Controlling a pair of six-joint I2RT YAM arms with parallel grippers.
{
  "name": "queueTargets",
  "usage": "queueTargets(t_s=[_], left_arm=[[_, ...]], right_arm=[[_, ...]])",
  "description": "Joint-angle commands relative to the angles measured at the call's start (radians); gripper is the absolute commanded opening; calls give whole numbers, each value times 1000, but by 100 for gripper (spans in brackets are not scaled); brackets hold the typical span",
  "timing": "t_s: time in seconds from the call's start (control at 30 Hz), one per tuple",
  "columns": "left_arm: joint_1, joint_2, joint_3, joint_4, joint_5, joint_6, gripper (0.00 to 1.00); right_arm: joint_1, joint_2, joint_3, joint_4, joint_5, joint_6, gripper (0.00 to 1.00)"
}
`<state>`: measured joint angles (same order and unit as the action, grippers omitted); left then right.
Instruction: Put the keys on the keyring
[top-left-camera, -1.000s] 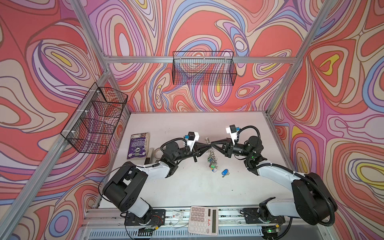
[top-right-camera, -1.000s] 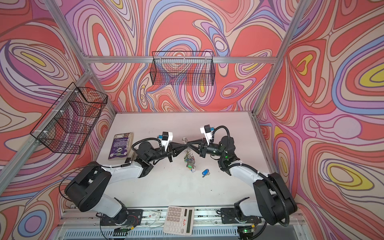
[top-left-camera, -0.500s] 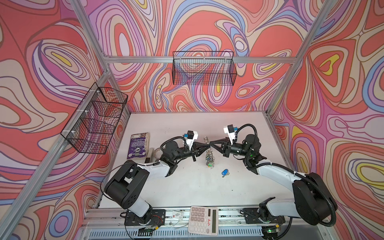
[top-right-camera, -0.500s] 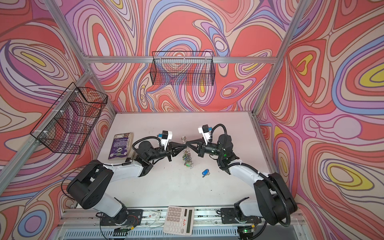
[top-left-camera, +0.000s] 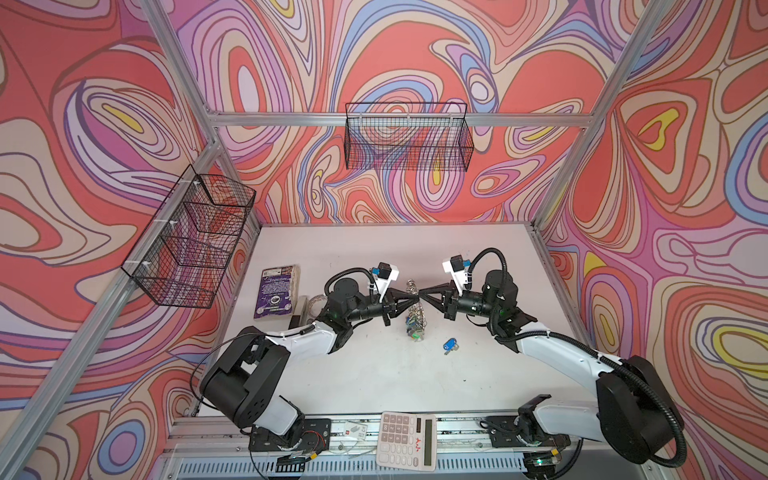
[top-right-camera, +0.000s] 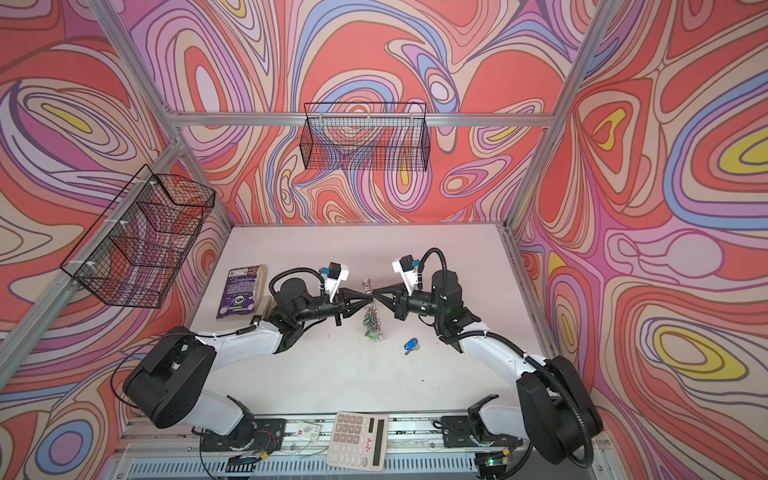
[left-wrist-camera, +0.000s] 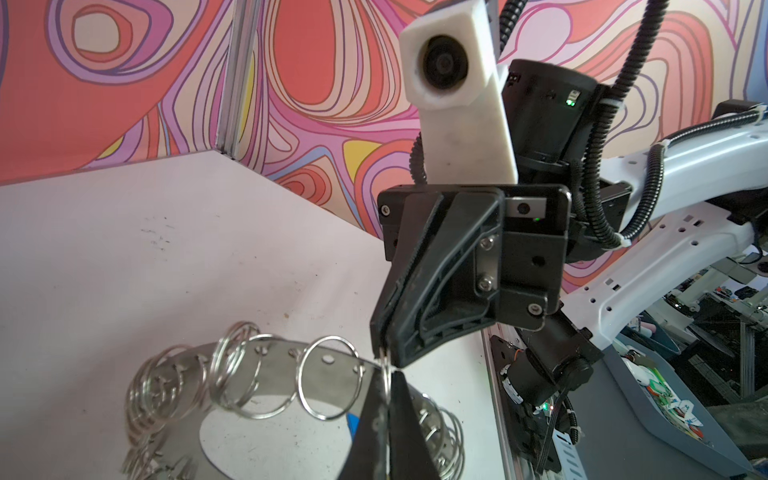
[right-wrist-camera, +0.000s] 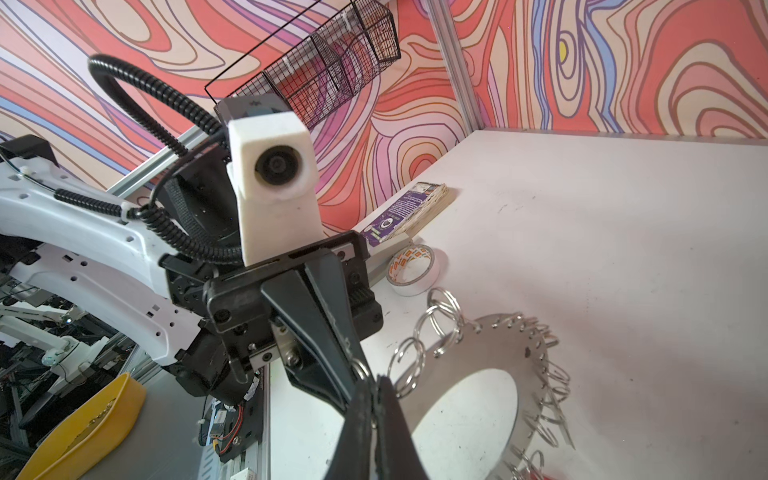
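Hanging keys (top-left-camera: 414, 327) show in both top views; wrist views reveal keyring (right-wrist-camera: 498, 345) hole.

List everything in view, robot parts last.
keyring: 1, grey, held on edge, table centre
keys: several, green and blue tags seen, hanging from keyring
loose key: 1, blue tag, on table, right arm's side
book: 1, purple, table left
tape: 1, whitish, by book
calculator: 1, white, front rail
baskets: 2, black wire, left and back walls
table: 1, white
left gripper: 1, black, shut on keyring split ring
right gripper: 1, black, shut on same ring
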<state>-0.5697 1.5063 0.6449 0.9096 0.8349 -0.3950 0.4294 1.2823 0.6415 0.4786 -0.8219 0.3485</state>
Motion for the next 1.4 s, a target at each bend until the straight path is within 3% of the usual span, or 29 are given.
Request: queueTargets(t_s=[0.0, 0.63, 0.8, 0.9, 0.97, 1.17, 1.37], left_arm=[[-3, -54, 61, -125, -26, 77, 0], [-2, -88, 204, -602, -31, 223, 0], [-5, -119, 161, -512, -105, 177, 0], [-8, -128, 146, -445, -135, 145, 0], [-13, -133, 107, -335, -177, 107, 0], [-38, -114, 8, -50, -296, 30, 0], [-63, -79, -19, 70, -333, -11, 0]], right_arm=[[21, -17, 18, -23, -24, -37, 0], [21, -36, 16, -54, -11, -65, 0], [22, -27, 8, -18, 2, -28, 0], [20, -47, -3, 8, 30, 5, 13], [13, -64, -3, -16, 60, 11, 31], [-11, -166, -50, -105, 121, 13, 59], [28, -190, -77, -202, 153, -35, 67]])
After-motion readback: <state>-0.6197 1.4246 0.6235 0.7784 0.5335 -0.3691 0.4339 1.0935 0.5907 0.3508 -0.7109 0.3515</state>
